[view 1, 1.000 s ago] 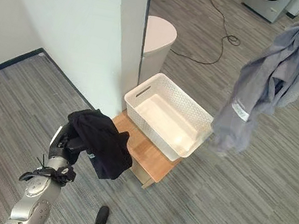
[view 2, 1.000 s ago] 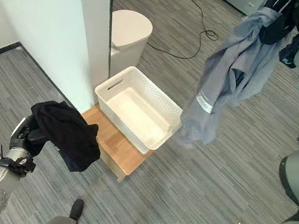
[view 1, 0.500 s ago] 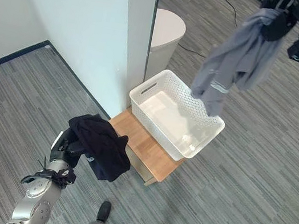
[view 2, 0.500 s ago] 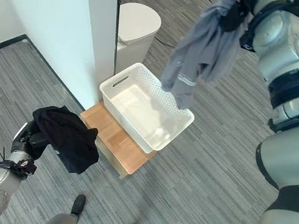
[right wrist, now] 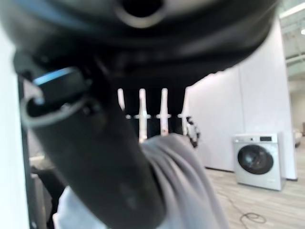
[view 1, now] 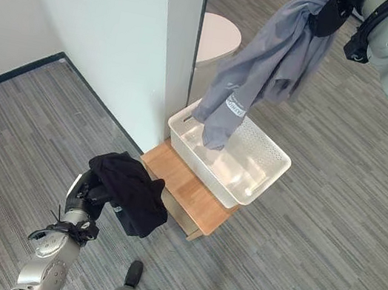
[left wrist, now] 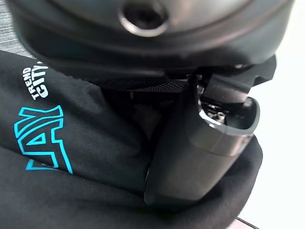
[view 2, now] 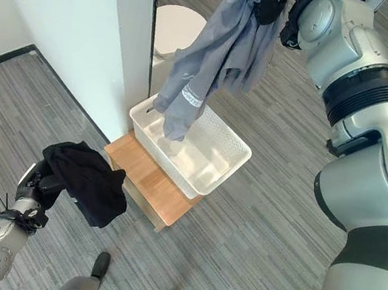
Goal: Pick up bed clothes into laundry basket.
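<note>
Fingers of the right hand (view 2: 270,2) still grip the grey shirt (view 1: 264,67), now swung over the basket (view 1: 270,162), ready to drop; left hand (left wrist: 200,157) clutches black clothes (view 1: 129,194).

I note print on the black garment (left wrist: 71,157): small white lettering at the upper left of the left wrist view, with large cyan outlined letters below it. The grey garment (view 1: 269,60) carries a pale band (view 1: 234,109) whose marking is too small for me to read.
</note>
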Available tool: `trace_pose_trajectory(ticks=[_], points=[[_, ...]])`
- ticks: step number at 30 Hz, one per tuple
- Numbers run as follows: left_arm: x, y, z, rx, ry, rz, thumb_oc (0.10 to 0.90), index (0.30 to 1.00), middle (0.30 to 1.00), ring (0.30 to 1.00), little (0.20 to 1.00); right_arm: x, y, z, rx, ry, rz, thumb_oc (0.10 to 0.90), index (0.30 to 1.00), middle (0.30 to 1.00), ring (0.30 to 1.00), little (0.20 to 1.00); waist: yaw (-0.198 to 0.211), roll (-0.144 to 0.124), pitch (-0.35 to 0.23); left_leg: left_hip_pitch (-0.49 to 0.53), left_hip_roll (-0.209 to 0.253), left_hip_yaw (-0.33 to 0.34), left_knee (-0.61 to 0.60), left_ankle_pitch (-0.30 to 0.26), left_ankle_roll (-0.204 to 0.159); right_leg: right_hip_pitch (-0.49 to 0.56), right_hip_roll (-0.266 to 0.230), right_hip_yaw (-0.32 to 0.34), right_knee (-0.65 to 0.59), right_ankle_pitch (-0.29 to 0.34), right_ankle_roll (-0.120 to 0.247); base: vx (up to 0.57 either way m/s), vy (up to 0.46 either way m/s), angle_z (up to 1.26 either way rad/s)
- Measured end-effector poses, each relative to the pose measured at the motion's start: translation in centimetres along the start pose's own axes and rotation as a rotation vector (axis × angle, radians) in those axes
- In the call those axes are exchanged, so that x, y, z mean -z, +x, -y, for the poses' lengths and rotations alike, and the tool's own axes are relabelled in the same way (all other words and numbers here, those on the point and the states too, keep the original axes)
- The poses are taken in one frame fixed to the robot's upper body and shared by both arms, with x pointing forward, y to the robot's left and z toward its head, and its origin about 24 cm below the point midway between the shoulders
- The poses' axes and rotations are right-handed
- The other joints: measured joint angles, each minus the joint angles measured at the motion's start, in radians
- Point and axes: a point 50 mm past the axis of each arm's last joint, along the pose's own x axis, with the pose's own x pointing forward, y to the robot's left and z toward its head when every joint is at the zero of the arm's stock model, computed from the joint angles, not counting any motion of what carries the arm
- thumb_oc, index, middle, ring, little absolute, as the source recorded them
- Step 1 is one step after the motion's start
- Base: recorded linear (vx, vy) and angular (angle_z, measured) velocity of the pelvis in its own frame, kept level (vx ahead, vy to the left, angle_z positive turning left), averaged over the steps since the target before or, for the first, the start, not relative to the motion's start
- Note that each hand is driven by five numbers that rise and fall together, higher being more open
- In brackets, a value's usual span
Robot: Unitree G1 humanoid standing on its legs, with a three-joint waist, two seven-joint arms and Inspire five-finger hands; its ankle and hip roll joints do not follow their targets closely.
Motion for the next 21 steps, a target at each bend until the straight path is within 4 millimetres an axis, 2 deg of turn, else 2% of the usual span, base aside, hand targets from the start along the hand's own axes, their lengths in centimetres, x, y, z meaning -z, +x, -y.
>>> trace_pose_trajectory(ticks=[8,13,17,21], points=[[0.0,0.0,0.0,-0.001,-0.001,0.000,0.400,0.300,0.300,0.300,0.300,-0.8,0.2,-0.5,-0.010,0.007,0.011,0.400,0.300,0.300,0.300,0.300,-0.002,0.000,0.000,0.000,0.002,0.001,0.000,0.001,-0.001,-0.001,0.002,0.002,0.000,0.000,0.000,0.00,-0.001,0.00],[0.0,0.1,0.1,0.000,0.000,0.001,0.400,0.300,0.300,0.300,0.300,-2.7,0.6,-1.3,-0.025,0.028,0.057,0.400,0.300,0.300,0.300,0.300,-0.002,0.000,0.000,-0.004,0.003,0.006,0.001,0.001,-0.001,-0.010,0.003,0.008,0.000,0.000,0.000,-0.07,-0.001,-0.04],[-0.1,0.1,0.1,0.000,0.000,0.002,0.400,0.300,0.300,0.300,0.300,-5.3,0.9,-2.8,-0.058,0.056,0.116,0.400,0.300,0.300,0.300,0.300,0.001,0.000,0.000,-0.016,0.004,0.025,0.000,0.001,-0.001,-0.031,0.003,0.027,0.000,0.001,-0.002,-0.05,-0.005,-0.11],[-0.1,0.2,0.3,0.005,0.001,0.002,0.400,0.300,0.300,0.300,0.300,-6.0,0.8,-4.7,-0.104,0.068,0.131,0.400,0.300,0.300,0.300,0.300,0.003,0.000,0.000,-0.030,0.005,0.025,0.001,0.001,-0.001,-0.044,0.003,0.027,0.000,0.002,-0.003,-0.05,0.002,0.00]])
